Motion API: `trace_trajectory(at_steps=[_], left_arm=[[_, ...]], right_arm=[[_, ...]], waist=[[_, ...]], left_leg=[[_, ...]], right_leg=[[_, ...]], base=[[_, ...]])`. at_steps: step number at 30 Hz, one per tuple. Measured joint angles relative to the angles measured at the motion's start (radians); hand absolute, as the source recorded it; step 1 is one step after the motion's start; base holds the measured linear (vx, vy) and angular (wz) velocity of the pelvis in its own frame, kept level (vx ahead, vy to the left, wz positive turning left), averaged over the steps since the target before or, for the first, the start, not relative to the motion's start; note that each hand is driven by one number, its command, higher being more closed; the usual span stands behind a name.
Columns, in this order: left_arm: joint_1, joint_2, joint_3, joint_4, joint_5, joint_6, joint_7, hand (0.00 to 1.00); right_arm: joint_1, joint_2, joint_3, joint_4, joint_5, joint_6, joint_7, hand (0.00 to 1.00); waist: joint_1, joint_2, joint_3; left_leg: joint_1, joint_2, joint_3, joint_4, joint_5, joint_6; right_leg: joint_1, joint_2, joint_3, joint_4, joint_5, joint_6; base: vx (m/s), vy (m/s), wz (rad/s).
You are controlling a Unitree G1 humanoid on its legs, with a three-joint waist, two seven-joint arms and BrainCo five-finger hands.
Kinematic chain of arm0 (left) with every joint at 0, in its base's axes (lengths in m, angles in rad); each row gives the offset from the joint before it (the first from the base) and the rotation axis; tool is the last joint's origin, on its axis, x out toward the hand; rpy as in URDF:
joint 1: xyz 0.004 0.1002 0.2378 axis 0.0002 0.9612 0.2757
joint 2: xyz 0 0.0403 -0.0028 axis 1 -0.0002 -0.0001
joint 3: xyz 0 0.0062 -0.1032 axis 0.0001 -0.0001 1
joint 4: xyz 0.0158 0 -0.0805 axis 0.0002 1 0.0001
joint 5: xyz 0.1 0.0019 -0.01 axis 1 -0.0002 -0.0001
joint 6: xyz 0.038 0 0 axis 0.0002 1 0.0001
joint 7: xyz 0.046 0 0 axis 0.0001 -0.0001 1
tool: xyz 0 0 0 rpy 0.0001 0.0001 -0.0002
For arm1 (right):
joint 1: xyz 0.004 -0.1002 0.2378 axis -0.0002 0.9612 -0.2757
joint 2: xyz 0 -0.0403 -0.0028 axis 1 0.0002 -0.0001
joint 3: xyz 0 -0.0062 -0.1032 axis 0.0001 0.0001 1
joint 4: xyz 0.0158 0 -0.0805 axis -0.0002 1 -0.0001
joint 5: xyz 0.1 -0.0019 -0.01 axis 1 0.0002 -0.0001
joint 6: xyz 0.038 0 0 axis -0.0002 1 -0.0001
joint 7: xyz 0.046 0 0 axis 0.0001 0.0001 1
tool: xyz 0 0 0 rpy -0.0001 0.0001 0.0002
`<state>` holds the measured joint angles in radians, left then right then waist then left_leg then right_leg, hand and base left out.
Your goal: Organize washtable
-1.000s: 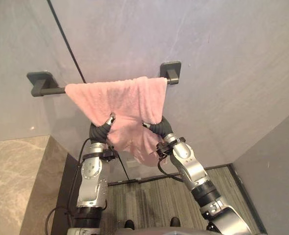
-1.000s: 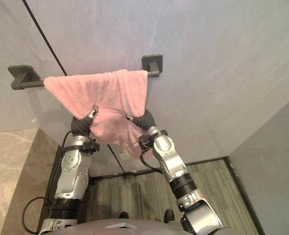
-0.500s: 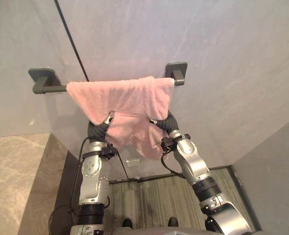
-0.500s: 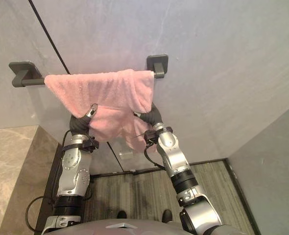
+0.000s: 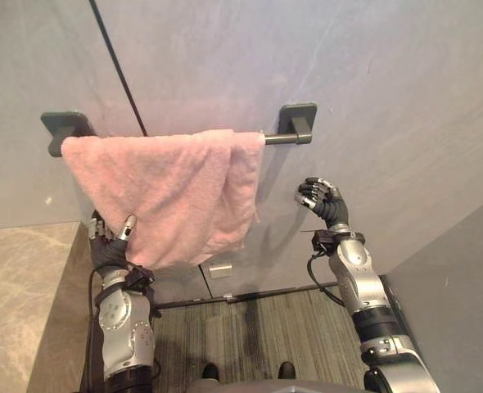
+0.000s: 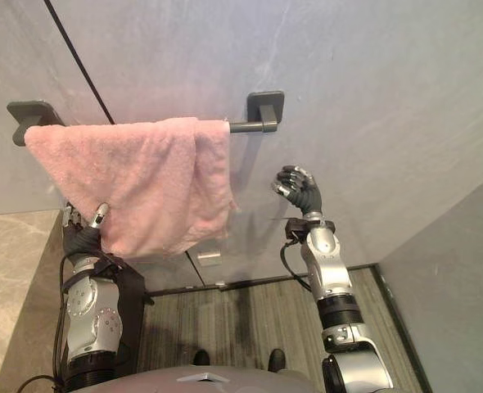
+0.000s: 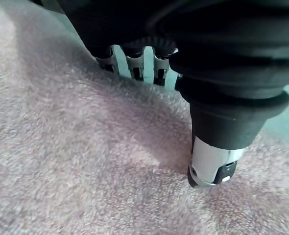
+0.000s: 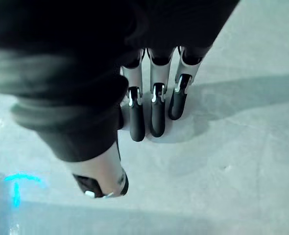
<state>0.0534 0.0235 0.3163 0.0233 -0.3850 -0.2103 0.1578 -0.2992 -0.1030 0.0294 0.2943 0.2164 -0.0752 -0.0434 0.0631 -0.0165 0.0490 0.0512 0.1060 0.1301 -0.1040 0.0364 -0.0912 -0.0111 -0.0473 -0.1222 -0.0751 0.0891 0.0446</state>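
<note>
- Overhead, the pink towel (image 5: 168,192) hangs over the dark bar (image 5: 278,138), with its long axis running along the bar.
- The left hand (image 5: 109,246) sits at the towel's lower corner and touches the cloth. Whether it grips the cloth cannot be told.
- The right hand (image 5: 322,201) is released and empty, its fingers loosely bent. It is well apart from the cloth, under the bar's bare end.
- From the right hand, the towel's doubled-over edge lies up and to its left. The left hand is probably the nearer one for spreading the cloth.
</note>
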Motion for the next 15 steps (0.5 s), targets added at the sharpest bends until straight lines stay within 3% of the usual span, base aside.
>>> trace_trajectory(at_steps=[10, 15], left_arm=[[0.086, 0.002, 0.001, -0.014, -0.001, 0.001, -0.040, 0.00], [0.137, 0.008, -0.002, -0.014, -0.002, 0.001, -0.095, 0.00]], right_arm=[[0.062, 0.002, -0.006, -0.065, 0.000, -0.005, 0.001, 0.00], [0.129, 0.003, -0.005, -0.149, 0.000, -0.015, 0.024, 0.00]], waist=[[-0.001, 0.002, -0.001], [-0.001, 0.005, -0.003]], left_leg=[[0.001, -0.001, 0.001, 0.000, 0.000, 0.000], [-0.003, -0.001, 0.000, 0.000, 0.000, 0.000]], right_leg=[[0.000, -0.002, -0.002, 0.001, 0.000, 0.000], [-0.002, -0.003, -0.003, -0.002, 0.000, 0.000]], base=[[0.00, 0.000, 0.00], [0.00, 0.000, 0.01]])
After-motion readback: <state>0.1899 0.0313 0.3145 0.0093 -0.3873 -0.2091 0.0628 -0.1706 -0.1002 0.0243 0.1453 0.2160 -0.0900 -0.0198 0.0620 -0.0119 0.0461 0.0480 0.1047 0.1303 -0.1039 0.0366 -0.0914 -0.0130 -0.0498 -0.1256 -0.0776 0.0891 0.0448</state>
